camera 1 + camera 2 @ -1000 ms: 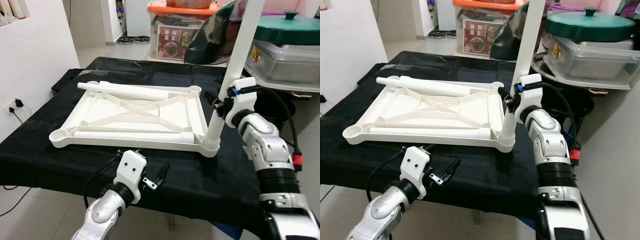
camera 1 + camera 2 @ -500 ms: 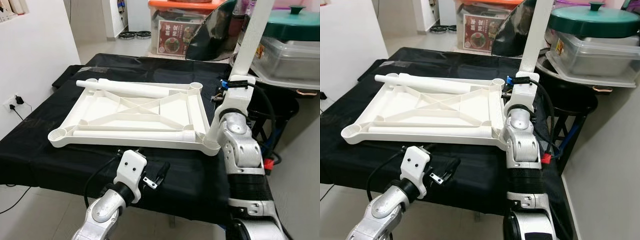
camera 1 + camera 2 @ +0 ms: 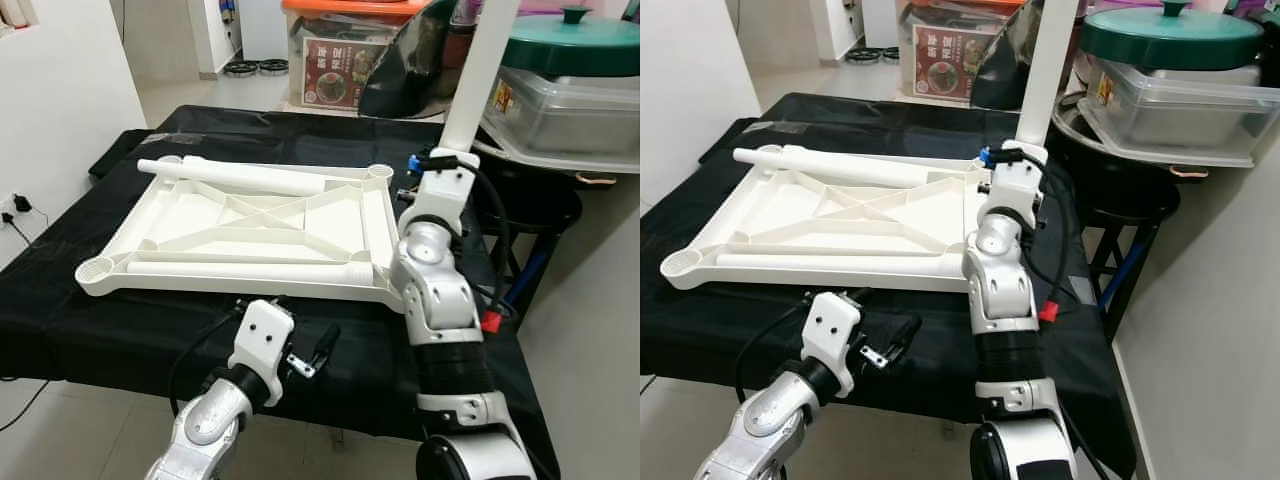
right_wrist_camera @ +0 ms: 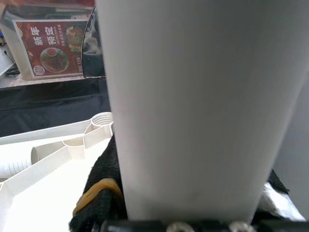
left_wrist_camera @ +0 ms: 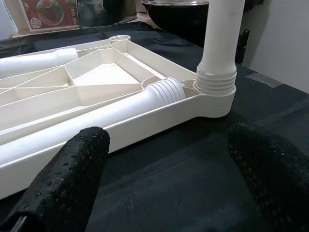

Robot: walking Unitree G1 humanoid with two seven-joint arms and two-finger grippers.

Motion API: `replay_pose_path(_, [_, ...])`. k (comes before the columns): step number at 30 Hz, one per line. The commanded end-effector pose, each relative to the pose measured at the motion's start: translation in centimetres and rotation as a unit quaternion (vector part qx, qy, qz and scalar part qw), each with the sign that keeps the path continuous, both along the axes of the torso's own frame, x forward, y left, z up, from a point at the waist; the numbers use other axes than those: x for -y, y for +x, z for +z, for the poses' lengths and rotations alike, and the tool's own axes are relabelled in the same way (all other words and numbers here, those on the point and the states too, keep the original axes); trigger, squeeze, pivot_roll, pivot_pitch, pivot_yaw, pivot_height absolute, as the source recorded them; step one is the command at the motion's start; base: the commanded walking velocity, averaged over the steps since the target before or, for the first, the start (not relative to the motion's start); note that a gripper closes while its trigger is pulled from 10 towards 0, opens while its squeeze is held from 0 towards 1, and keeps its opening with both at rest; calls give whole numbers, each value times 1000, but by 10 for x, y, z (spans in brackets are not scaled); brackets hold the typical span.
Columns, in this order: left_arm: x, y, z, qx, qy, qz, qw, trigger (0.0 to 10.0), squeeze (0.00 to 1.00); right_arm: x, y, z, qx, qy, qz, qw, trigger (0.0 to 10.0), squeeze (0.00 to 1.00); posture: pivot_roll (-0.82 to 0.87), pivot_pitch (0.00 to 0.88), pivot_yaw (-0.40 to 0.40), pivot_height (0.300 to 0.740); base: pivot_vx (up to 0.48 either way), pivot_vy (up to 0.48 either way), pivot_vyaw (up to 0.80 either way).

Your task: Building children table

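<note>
1. So, we're on leg install: the upright leg (image 3: pixel 470 90) stands in the near-right corner socket (image 5: pixel 215 94) of the upside-down tabletop (image 3: pixel 240 225).
2. Right gripper (image 3: pixel 432 175) is clamped around that leg partway up, above the socket; right wrist view has the white tube pressed tight between its fingers.
3. Left gripper (image 3: pixel 305 352) hovers low at the near table edge, fingers (image 5: pixel 72 169) spread wide, nothing held, aimed at the same corner.
4. To do it well, we'd keep the leg plumb over the socket and twist about its own axis. The ribbed collar looks threaded, so tilt probably means cross-threading.
5. We'd judge the light tabletop likely to spin or slide with the twist; bracing the near rim with the left gripper would help.
6. Two loose legs (image 3: pixel 250 180) lie across the underside, one along the far rim, one along the near rim.
7. Surface: a table draped in black cloth (image 3: pixel 120 330), which may slip.
8. Room: white wall on our left, stacked plastic bins (image 3: pixel 560 100) with a green lid just right of the table, an orange-lidded box (image 3: pixel 350 60) behind.
</note>
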State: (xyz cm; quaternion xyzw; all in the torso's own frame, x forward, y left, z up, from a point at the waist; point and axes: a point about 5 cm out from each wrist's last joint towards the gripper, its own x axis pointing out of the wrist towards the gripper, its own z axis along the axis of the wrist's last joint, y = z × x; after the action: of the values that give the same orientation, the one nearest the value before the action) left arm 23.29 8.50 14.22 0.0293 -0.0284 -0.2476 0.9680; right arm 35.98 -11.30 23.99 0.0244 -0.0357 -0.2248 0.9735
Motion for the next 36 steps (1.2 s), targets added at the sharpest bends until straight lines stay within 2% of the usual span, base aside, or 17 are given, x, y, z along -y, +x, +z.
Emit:
replay_pose_path(1, [1, 0, 0, 2, 5, 0, 1000, 10000, 0, -20, -2, 7, 16, 34, 13, 999, 0, 0, 132, 72, -83, 740, 0, 0, 0])
replay_pose_path(2, [1, 0, 0, 2, 5, 0, 1000, 10000, 0, -20, -2, 7, 16, 34, 13, 999, 0, 0, 132, 72, -83, 740, 0, 0, 0])
replay_pose_path(3, [1, 0, -1, 1, 5, 2, 1000, 10000, 0, -21, -2, 6, 14, 44, -4, 999, 3765, 0, 133, 73, -87, 740, 0, 0, 0])
replay_pose_path(5, [1, 0, -1, 1, 5, 2, 1000, 10000, 0, -21, -2, 6, 14, 44, -4, 999, 3765, 0, 133, 73, -87, 740, 0, 0, 0])
replay_pose_path(6, [1, -1, -1, 1, 5, 2, 1000, 10000, 0, -22, -1, 4, 11, 52, -18, 998, 10000, 0, 133, 74, -90, 740, 0, 0, 0])
replay_pose_path(12, [1, -1, -2, 0, 5, 2, 1000, 10000, 0, -23, 0, 3, 6, 67, -28, 997, 10000, 0, 135, 73, -90, 740, 0, 0, 0])
replay_pose_path(19, [1, -1, -2, 1, 6, 2, 1000, 10000, 0, -30, 1, 4, 13, 73, -14, 997, 10000, 0, 134, 64, -88, 740, 0, 0, 0])
replay_pose_path(20, [1, -1, -2, 1, 6, 2, 1000, 10000, 0, -30, 1, 5, 17, 72, -11, 997, 10000, 106, 134, 64, -88, 740, 0, 0, 0])
replay_pose_path(21, [1, -1, -2, 1, 6, 2, 1000, 10000, 0, -30, 1, 5, 17, 72, -11, 997, 10000, 106, 134, 64, -88, 740, 0, 0, 0])
replay_pose_path(22, [1, -1, -2, 1, 7, 2, 1000, 10000, 0, -31, 1, 6, 22, 70, -6, 997, 10000, 184, 131, 60, -86, 740, 0, 0, 0])
replay_pose_path(23, [1, -1, -2, 1, 7, 2, 1000, 10000, 0, -31, 1, 6, 22, 70, -6, 997, 10000, 184, 131, 60, -86, 740, 0, 0, 0])
replay_pose_path(24, [1, -1, -2, 1, 7, 2, 1000, 10000, 0, -32, 1, 7, 28, 67, -1, 997, 10000, 1000, 131, 59, -85, 740, 0, 0, 0])
replay_pose_path(30, [2, 0, -2, 2, 6, 1, 1000, 10000, 0, -34, 0, 12, 47, 57, 16, 997, 10000, 1000, 128, 56, -86, 740, 0, 0, 0])
replay_pose_path(31, [2, 0, -2, 2, 6, 1, 1000, 10000, 0, -35, 1, 13, 48, 59, 23, 997, 10000, 0, 128, 56, -83, 740, 0, 0, 0])
replay_pose_path(36, [2, 0, -2, 3, 6, 1, 1000, 10000, 0, -38, 0, 14, 49, 63, 38, 996, 10000, 0, 127, 59, -87, 740, 0, 0, 0])
